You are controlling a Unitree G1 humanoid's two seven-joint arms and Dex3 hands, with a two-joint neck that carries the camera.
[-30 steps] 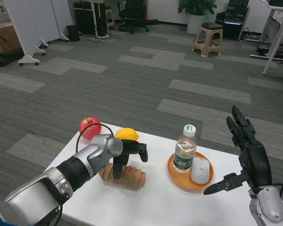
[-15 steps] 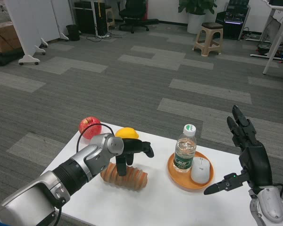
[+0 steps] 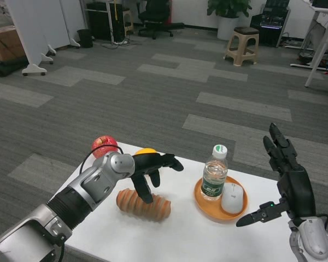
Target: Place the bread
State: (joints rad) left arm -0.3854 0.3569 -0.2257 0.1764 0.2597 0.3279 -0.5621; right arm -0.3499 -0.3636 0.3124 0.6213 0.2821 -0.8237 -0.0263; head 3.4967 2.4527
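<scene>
- The bread (image 3: 144, 204) lies on its side on the white table (image 3: 180, 234), lower centre-left of the frame, just left of the orange plate (image 3: 203, 206).
- It is a short ridged loaf, golden-brown, with a rounded end facing left. I judge it light and soft under a thin crust, so a hard squeeze would dent it. Its ribbed skin should give my fingers good purchase.
- The best hold looks to be across its middle, fingers on the far side and thumb on the near one.
- My left hand (image 3: 153, 165) hangs just above the loaf, fingers spread and holding nothing. One dark finger (image 3: 142, 188) points down to the loaf's top; whether it touches I cannot tell.
- Behind my hand a yellow lemon (image 3: 145, 151) peeks out, smooth and round. A glossy red apple (image 3: 104, 146) sits at the table's far left corner.
- On the plate stand a clear plastic bottle (image 3: 214, 174) with a green label and white cap, and a smooth white mouse (image 3: 232, 197) beside it.
- My right hand (image 3: 287, 183) waits at the lower right, off the plate's right side, open and empty, with fingers raised and thumb pointing toward the plate.
- Beyond the table runs grey patterned carpet (image 3: 169, 93).
</scene>
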